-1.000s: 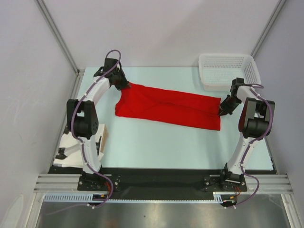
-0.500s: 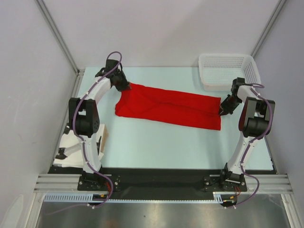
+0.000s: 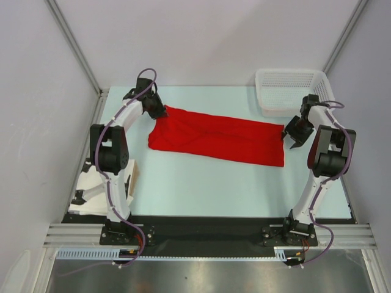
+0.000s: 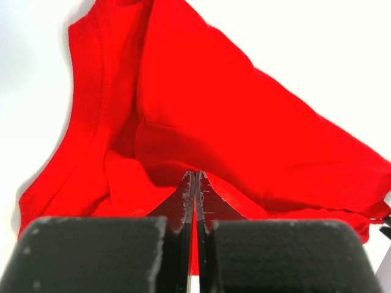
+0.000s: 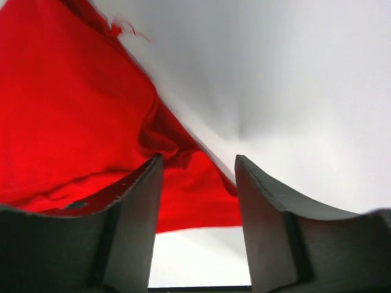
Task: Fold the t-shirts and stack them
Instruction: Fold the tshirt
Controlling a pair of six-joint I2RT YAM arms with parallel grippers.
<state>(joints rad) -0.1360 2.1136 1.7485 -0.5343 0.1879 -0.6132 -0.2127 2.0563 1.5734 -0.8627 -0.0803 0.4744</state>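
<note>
pale green table [image 3: 201,183] fills the floor of a white box, with plain walls [image 3: 201,43] on three sides. one red shirt [image 3: 220,137] lies on it as a long band, folded along its length. it runs from the far left, slanting down to the right, and sits a bit nearer the back than the front. its long edges are mostly straight. the left end is wider and bunched, and the right end is cut square.

the left gripper [image 3: 161,112] is above the far left corner of the shirt. its two fingers are pressed together with nothing between them (the left wrist view shows this best). the corner lies on the table there.

the right gripper [image 3: 289,139] is at the right end of the shirt. its fingers [image 5: 137,213] stand apart and hold nothing. in the right wrist view, the shirt's edge and a small crumpled fold lie past the gap, with bare table beside them.

a white basket [image 3: 293,91] sits in the far right corner, near the right gripper but apart from the shirt. wide bare room lies between the shirt's near edge and the arm bases. a thin bare strip runs behind the shirt too.
</note>
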